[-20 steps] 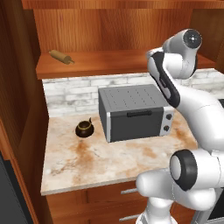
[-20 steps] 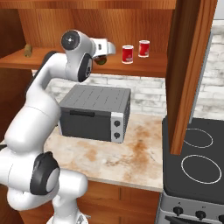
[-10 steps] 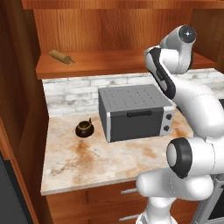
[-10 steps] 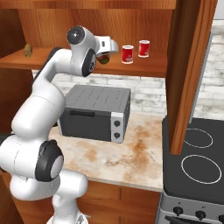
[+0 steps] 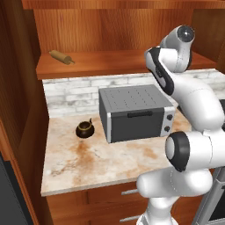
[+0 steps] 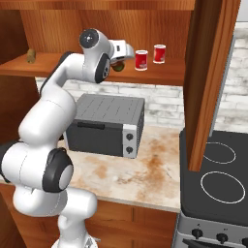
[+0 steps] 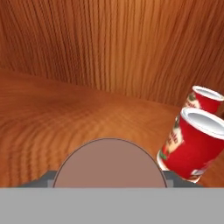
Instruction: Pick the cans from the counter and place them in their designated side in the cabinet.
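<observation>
A: Cans first: two bright red cylinders with white bands stand upright on the plank shelf of the reddish-brown wooden cabinet (image 6: 164,72), the nearer can (image 6: 141,60) just beside the farther can (image 6: 159,53). Why grouped there?

B: Likely because that end of the shelf is the side meant for cans; the wooden rolling pin (image 5: 61,56) lies well apart at the other end.

A: And the two-finger gripper (image 6: 117,64)?

B: It hovers at shelf height, just beside the nearer can, with a dark brownish-red can with a green label (image 6: 118,66) between its fingers. The hand view shows that can's flat round brownish top (image 7: 109,162) right at the fingers, so the jaws appear to be pinching it.

A: Held high for what reason?

B: Probably to set it down next to the red pair. The beige marble-patterned counter (image 5: 92,160) carries the grey toaster oven (image 5: 136,112) and the squat dark round pot (image 5: 84,128).
</observation>
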Tool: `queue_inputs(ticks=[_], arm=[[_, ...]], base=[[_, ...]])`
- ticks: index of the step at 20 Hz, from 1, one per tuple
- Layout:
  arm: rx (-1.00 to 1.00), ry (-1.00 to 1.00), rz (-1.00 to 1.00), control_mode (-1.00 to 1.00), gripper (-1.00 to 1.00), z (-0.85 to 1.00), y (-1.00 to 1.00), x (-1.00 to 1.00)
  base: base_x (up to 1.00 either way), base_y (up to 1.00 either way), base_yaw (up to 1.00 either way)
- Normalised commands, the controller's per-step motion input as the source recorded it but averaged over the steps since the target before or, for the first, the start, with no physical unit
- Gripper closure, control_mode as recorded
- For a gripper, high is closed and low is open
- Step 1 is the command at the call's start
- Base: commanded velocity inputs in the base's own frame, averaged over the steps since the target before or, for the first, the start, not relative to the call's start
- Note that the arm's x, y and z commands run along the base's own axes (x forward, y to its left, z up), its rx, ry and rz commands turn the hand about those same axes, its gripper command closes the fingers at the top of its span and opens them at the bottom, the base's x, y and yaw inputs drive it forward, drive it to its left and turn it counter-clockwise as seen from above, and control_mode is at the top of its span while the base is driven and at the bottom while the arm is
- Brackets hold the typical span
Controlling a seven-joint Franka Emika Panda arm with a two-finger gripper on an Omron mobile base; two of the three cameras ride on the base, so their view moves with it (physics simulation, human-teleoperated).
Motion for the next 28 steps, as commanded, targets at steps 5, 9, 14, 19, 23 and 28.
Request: queue_inputs(ticks=[5,9,14,19,23,28], arm=[[-0.02,0.0,0.0,-1.0,1.0,-0.12,-0.07,0.2],[-0.02,0.01,0.0,-1.0,1.0,-0.14,-0.07,0.23],[-0.01,0.03,0.0,-1.0,1.0,-0.2,-0.06,0.24],[-0.01,0.04,0.0,-1.0,1.0,-0.23,-0.06,0.21],[-0.02,0.03,0.0,-1.0,1.0,-0.31,-0.07,0.15],[-0.04,0.02,0.0,-1.0,1.0,-0.3,-0.08,0.09]], base=[[0.0,0.0,0.0],[0.0,0.0,0.0],[0.0,0.0,0.0],[0.0,0.0,0.0],[0.0,0.0,0.0],[0.0,0.0,0.0]])
